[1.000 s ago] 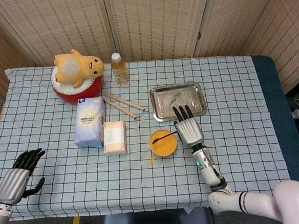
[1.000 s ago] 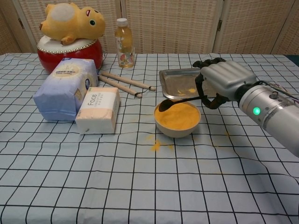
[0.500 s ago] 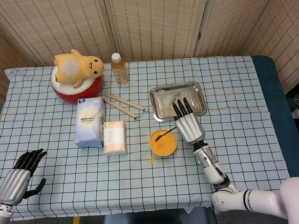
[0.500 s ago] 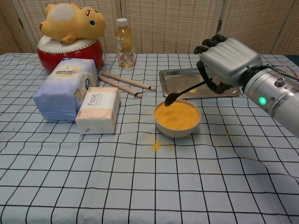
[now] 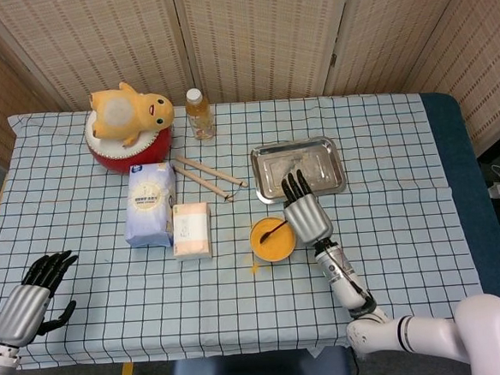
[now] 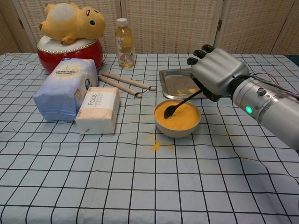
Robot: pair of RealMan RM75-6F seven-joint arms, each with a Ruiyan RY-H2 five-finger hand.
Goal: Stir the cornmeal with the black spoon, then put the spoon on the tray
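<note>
Cornmeal [image 6: 180, 116] fills a bowl [image 6: 177, 129] near the middle of the checked table [image 6: 140, 186], just in front of the steel tray [image 6: 176, 84], with a few yellow spills [image 6: 156, 145] on the cloth by the bowl's near side. Right hand [image 6: 216, 72], fingers curled around the handle, holds the black spoon [image 6: 180, 103] tilted, its tip dipping into the cornmeal. Left hand [image 5: 28, 297] hovers at the table's near left corner, fingers spread and holding nothing.
</note>
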